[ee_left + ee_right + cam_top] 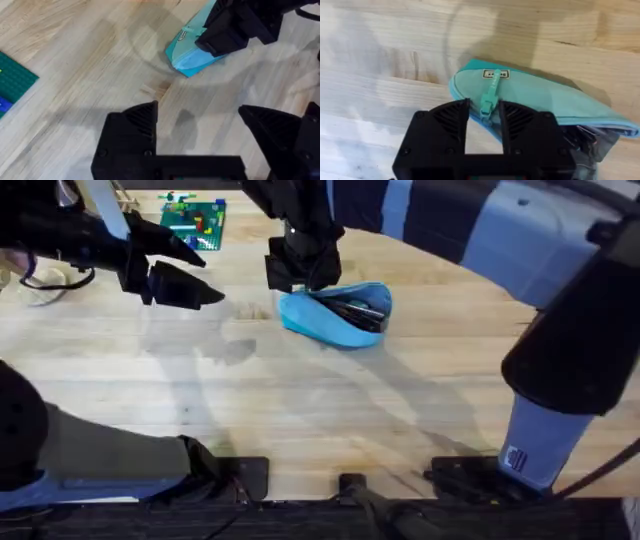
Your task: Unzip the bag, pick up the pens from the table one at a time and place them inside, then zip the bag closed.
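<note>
The right pincer (484,116) is closing on the teal zipper tab (490,96) of the light blue bag (545,97), which lies on the wooden desk (380,60). At the bag's open end, dark pens (587,137) show inside.

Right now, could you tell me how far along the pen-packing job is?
Pens already lie inside the open bag, so loading looks largely done. In hand: the right gripper sits at the teal zipper pull, at one end of the bag. The left gripper hovers open over the table. Left: zipping it closed.
</note>
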You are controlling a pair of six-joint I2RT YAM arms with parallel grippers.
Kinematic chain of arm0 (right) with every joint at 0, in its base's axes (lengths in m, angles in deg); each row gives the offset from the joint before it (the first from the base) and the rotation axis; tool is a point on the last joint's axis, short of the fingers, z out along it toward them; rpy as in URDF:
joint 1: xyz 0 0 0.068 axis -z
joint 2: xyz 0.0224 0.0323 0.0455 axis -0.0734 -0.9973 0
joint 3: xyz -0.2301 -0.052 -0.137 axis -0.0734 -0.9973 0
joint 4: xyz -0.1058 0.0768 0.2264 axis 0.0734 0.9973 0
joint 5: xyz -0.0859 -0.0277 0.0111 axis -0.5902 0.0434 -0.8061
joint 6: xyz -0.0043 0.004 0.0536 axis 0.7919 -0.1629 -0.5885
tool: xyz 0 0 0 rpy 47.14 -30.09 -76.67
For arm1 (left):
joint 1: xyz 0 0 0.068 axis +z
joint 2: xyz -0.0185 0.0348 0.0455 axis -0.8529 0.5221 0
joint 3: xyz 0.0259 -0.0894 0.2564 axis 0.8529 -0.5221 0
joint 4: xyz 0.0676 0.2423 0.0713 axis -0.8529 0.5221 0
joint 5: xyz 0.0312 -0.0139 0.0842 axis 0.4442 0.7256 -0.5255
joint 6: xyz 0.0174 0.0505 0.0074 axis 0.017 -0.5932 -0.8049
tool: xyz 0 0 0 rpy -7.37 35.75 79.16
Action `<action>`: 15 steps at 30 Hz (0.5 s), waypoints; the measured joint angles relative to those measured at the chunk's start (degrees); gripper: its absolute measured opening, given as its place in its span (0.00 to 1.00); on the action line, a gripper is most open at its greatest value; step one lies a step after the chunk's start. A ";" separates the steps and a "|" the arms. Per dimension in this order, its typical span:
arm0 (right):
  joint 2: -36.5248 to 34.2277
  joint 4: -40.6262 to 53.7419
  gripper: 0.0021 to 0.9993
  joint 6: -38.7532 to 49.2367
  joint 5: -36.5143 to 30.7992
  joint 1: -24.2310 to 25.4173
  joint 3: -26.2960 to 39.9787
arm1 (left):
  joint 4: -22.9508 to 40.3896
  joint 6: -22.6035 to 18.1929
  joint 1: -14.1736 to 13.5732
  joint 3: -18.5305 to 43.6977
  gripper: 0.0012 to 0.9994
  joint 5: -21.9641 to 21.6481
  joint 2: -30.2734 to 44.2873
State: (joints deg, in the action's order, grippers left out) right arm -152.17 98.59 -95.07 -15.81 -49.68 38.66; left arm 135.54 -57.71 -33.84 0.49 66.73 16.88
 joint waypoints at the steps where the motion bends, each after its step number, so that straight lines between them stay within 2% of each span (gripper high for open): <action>1: 0.00 0.00 0.36 0.02 0.00 0.00 0.00 | 0.02 0.00 0.00 0.00 1.00 0.00 0.02; 11: 0.00 0.46 0.17 0.00 -0.02 0.00 0.00 | 0.02 0.00 0.00 0.00 1.00 0.01 0.02; 15: 0.00 0.44 0.13 0.00 -0.02 0.00 0.00 | 0.02 0.00 0.00 0.00 0.99 0.00 0.02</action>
State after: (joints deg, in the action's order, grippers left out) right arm -152.17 99.03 -95.07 -15.83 -49.68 38.66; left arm 135.56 -57.71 -33.84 0.49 66.73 16.90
